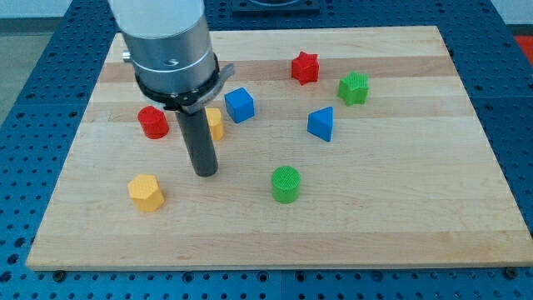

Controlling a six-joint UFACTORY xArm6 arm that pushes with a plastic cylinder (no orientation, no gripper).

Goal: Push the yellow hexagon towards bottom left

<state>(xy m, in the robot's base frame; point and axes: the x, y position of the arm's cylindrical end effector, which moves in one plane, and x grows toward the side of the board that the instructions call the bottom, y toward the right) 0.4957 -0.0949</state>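
Eight small plastic blocks sat scattered on a pale wooden board (400,233) that rested on a blue perforated table (17,83). Farthest toward the view's left and bottom lay the yellow hexagon block (146,192), a squat six-sided piece with a flat top, standing alone on bare wood with open board between it and the bottom-left corner. Above it, toward the view's top, stood a red cylinder block (153,122). Just to the right of that cylinder, the arm's straight dark rod came down from a wide grey metal housing (171,42), and my tip (206,172) met the board to the right of the yellow hexagon and slightly above it, near but not touching. No pincer was fitted, so nothing was held. A second yellow block (216,123) showed partly behind the rod, its shape unclear. Next to it sat a blue cube block (239,105). Lower down, a green cylinder block (286,183) stood alone. Farther right lay a blue triangular block (321,124), with a red star block (306,67) above it. Nearest the right edge was a green star block (353,87).
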